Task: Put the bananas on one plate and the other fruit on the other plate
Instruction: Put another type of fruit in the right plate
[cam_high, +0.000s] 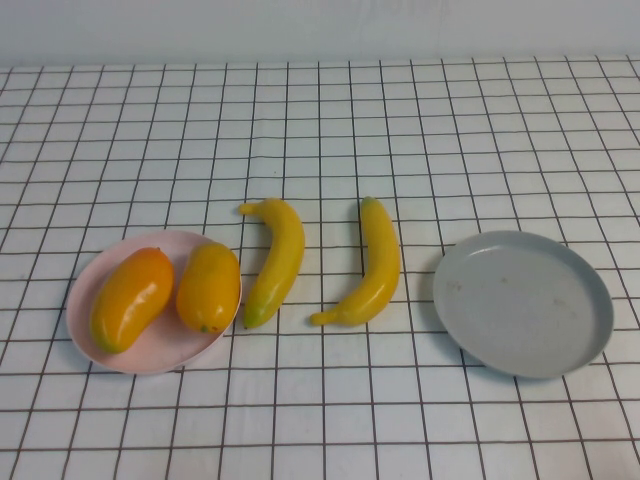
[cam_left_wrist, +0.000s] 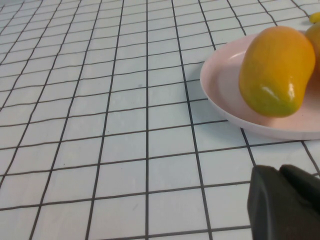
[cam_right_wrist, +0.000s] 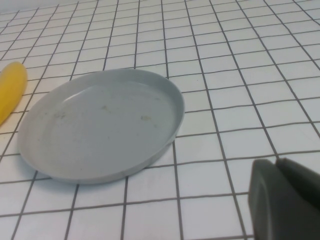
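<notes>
Two glossy yellow plastic bananas (cam_high: 275, 258) (cam_high: 370, 265) may roll when grasped beside the round grey plate (cam_high: 590, 325). Left gripper (cam_left_wrist: 285, 202) and right gripper (cam_right_wrist: 285, 197) sit off-table; both are shut and empty.

A table (cam_high: 320, 420) covered in white with a black grid of squares fills nearly the whole high view, running from the bottom edge up to a plain pale wall (cam_high: 320, 30) that forms a strip across the top of the frame.
</notes>
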